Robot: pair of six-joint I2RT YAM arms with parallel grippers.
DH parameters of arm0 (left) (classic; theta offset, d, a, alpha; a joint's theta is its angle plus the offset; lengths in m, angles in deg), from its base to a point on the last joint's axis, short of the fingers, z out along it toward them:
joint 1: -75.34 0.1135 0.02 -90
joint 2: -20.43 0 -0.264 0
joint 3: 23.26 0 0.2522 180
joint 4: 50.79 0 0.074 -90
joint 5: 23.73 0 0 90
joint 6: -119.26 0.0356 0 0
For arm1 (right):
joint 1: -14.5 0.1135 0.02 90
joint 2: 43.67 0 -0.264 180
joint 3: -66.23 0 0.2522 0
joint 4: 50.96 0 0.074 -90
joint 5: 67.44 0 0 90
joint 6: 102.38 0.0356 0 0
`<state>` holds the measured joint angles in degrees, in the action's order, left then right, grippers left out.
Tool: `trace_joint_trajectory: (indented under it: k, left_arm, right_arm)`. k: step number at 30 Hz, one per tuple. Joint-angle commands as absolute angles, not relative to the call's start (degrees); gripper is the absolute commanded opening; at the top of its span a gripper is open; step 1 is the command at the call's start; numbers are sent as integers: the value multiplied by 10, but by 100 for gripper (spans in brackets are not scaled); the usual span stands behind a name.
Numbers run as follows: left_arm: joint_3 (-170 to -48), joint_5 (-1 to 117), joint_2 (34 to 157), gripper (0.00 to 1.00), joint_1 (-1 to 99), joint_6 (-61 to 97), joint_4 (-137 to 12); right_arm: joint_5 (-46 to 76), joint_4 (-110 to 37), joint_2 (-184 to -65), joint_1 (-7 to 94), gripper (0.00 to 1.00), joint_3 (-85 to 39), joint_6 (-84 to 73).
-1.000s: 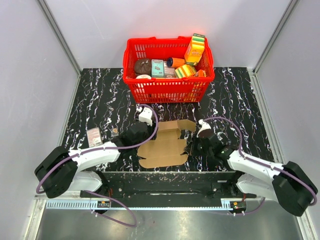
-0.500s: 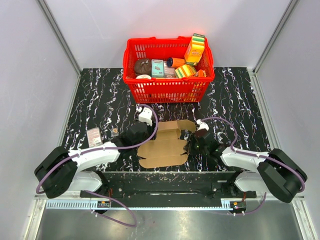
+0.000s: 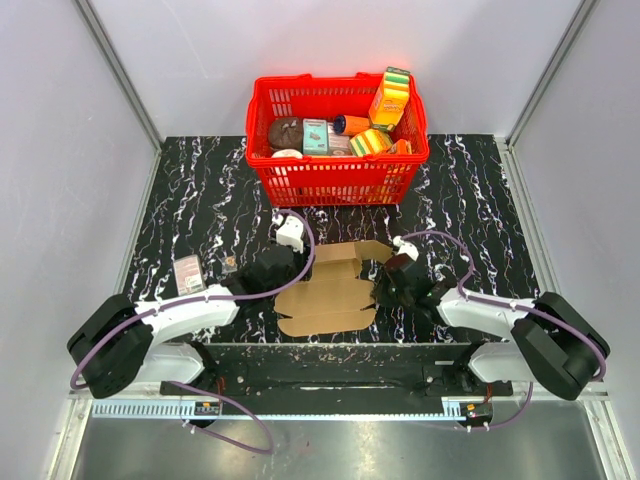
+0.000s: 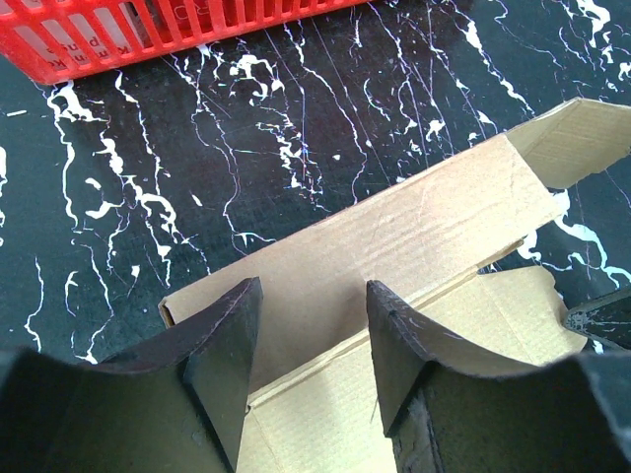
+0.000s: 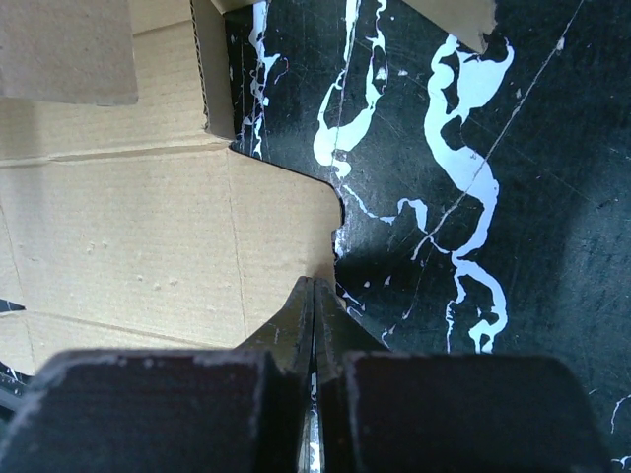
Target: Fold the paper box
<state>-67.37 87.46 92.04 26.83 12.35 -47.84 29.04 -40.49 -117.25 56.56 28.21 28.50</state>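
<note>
I see the box (image 3: 330, 288) lying opened out on the worktop (image 3: 200, 190), just on the near side of the basket (image 3: 335, 165) and not touching it. My left gripper (image 4: 311, 345) hangs over the box's end below the basket's left half. Its jaws are about half apart, with cardboard showing in the gap and nothing clamped. My right gripper (image 5: 314, 310) is closed tight below the basket's right half, tips at the edge of a rounded flap. I cannot tell whether it pinches the cardboard.
</note>
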Motion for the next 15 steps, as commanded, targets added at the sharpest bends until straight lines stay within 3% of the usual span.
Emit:
trace_joint_trajectory:
  k: [1, 10, 12, 15]
  left_arm:
    - [-663, 868, 907, 51, 271, 124, -471]
    - [-663, 867, 907, 50, 270, 125, -472]
    - [-663, 867, 907, 50, 271, 125, -471]
    - [-662, 867, 906, 50, 271, 125, -471]
  right_arm:
    - [293, -380, -1169, 567, 1, 264, 281]
    - [345, -288, -1025, 568, 9, 224, 219]
    - [365, -269, -998, 567, 24, 213, 209]
    - [395, -245, -991, 568, 32, 189, 192]
